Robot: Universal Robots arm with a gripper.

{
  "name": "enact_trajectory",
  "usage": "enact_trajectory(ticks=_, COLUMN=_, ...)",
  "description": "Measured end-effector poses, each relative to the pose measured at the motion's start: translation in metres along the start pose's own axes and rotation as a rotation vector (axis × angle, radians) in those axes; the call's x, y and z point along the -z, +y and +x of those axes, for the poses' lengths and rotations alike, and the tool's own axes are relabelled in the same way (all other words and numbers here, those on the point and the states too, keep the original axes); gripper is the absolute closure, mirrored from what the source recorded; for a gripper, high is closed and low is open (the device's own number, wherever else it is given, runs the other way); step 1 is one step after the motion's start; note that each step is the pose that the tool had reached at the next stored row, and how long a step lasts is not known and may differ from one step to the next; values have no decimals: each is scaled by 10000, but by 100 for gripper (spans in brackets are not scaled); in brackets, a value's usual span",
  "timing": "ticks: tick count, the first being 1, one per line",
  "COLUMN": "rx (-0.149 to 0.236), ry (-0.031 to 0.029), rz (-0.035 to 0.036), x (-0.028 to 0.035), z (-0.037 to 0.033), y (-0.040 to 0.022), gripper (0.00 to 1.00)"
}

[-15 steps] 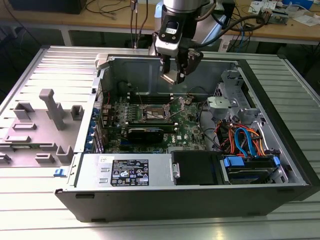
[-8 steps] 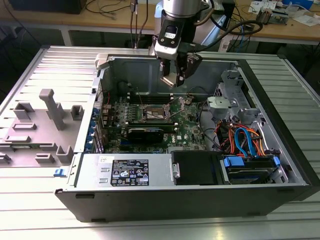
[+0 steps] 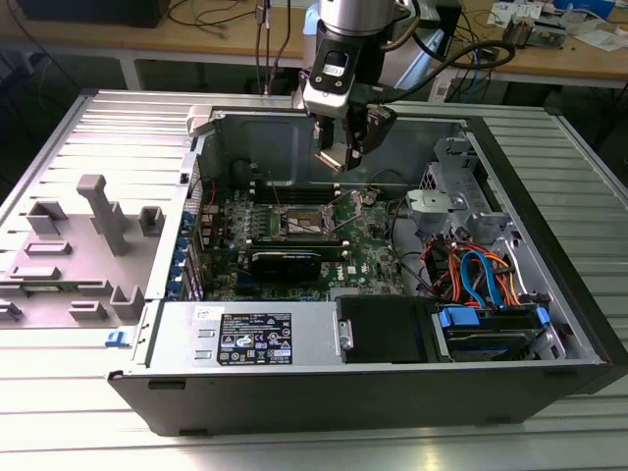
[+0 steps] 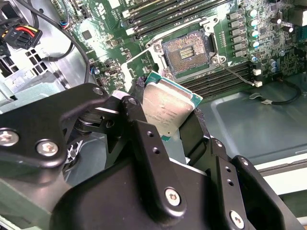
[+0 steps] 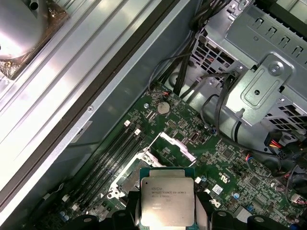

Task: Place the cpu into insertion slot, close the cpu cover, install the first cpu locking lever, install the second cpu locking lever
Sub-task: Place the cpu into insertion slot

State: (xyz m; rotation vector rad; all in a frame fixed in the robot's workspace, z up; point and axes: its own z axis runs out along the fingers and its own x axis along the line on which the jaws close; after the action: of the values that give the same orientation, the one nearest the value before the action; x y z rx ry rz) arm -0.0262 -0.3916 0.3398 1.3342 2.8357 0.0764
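Observation:
My gripper [image 3: 340, 157] hangs inside the open computer case, shut on the cpu [image 4: 168, 106], a flat square chip with a dull silver top and a green edge. Black fingers [image 4: 130, 117] press on two opposite sides of the chip. The cpu [image 5: 168, 201] hovers tilted above the green board, apart from it. The insertion slot [image 4: 186, 49], a dark square socket with a silvery rim, lies bare below and beyond the chip. In the exterior view the slot [image 3: 301, 222] sits below the gripper. The cpu cover [image 5: 176, 145] stands swung up at one edge of the socket. A thin wire lever [image 4: 232, 73] sticks out beside the socket.
Long black memory slots [image 4: 216, 79] flank the socket. A black card [image 3: 285, 263] lies in front of it, a power supply [image 3: 250, 339] along the case's front. Drive cage and coloured cables [image 3: 476, 280] fill the exterior view's right. A grey fixture [image 3: 93, 240] sits outside, left.

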Motion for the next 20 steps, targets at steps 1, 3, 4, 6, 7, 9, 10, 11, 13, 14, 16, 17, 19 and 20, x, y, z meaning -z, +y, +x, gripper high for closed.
enact_trajectory(ticks=1, rx=0, ry=0, rz=0, x=0, z=0, y=0, gripper=46)
enact_trajectory(ticks=3, rx=0, ry=0, rz=0, x=0, z=0, y=0, gripper=46)
enact_trajectory(ticks=4, rx=0, ry=0, rz=0, x=0, z=0, y=0, gripper=46)
enact_trajectory(ticks=6, rx=-4, ry=-5, rz=2, x=-6, z=2, y=-2, gripper=46)
enact_trajectory(ticks=7, rx=-6, ry=-32, rz=26, x=-18, z=4, y=-7, gripper=46)
enact_trajectory(ticks=9, rx=-6, ry=-64, rz=52, x=-38, z=10, y=-15, gripper=46)
enact_trajectory(ticks=10, rx=-27, ry=-105, rz=85, x=-59, z=23, y=-31, gripper=46)
enact_trajectory(ticks=11, rx=-92, ry=-117, rz=92, x=-69, z=26, y=-36, gripper=46)
enact_trajectory(ticks=13, rx=-289, ry=-128, rz=93, x=-85, z=28, y=-39, gripper=46)
enact_trajectory(ticks=14, rx=-371, ry=-131, rz=92, x=-91, z=28, y=-40, gripper=46)
enact_trajectory(ticks=16, rx=-557, ry=-139, rz=91, x=-108, z=29, y=-43, gripper=46)
enact_trajectory(ticks=17, rx=-639, ry=-143, rz=90, x=-114, z=29, y=-43, gripper=46)
enact_trajectory(ticks=19, rx=-817, ry=-151, rz=90, x=-124, z=29, y=-44, gripper=46)
enact_trajectory(ticks=20, rx=-937, ry=-156, rz=88, x=-128, z=29, y=-44, gripper=46)
